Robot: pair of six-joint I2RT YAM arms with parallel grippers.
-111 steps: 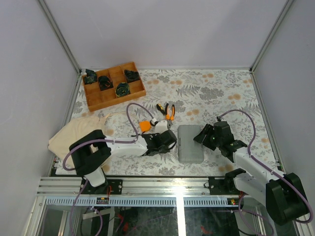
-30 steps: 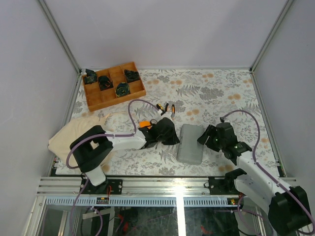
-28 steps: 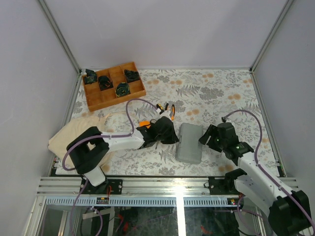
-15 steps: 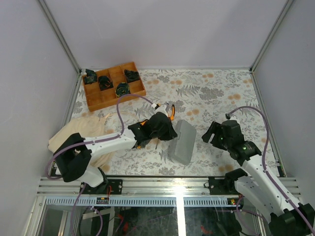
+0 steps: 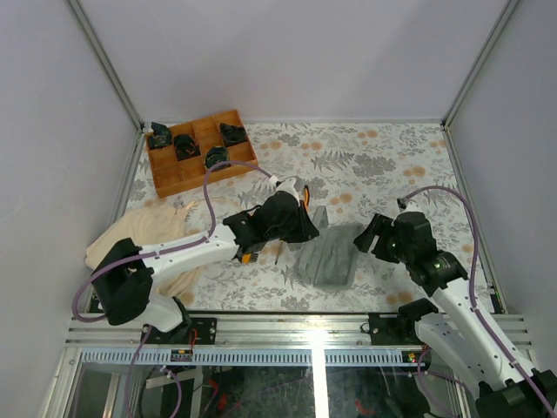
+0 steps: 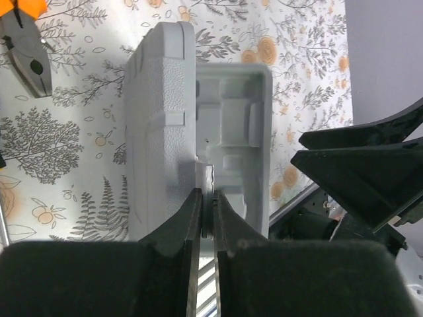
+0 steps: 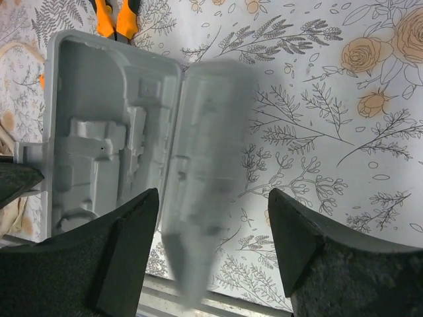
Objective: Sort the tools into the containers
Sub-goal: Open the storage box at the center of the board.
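Opened since earlier, flat grey plastic case (image 5: 329,257); I had left gripper (image 6: 206,198) pinching its edge, right gripper (image 7: 213,198) spread, orange-handled pliers (image 7: 106,16) beside.

pliers (image 6: 26,53) behind case (image 5: 329,257) (slightly left), tray (image 5: 178,177) far-left

Through the right wrist camera, the right-hand half of the grey case (image 7: 205,165) is smeared to a blur, and the orange-handled pliers (image 7: 116,18) at 11 o'clock run off the top edge. From overhead the left arm (image 5: 278,222) covers most of them, and an orange scrap (image 5: 247,256) at its 7 o'clock is too hidden to name.
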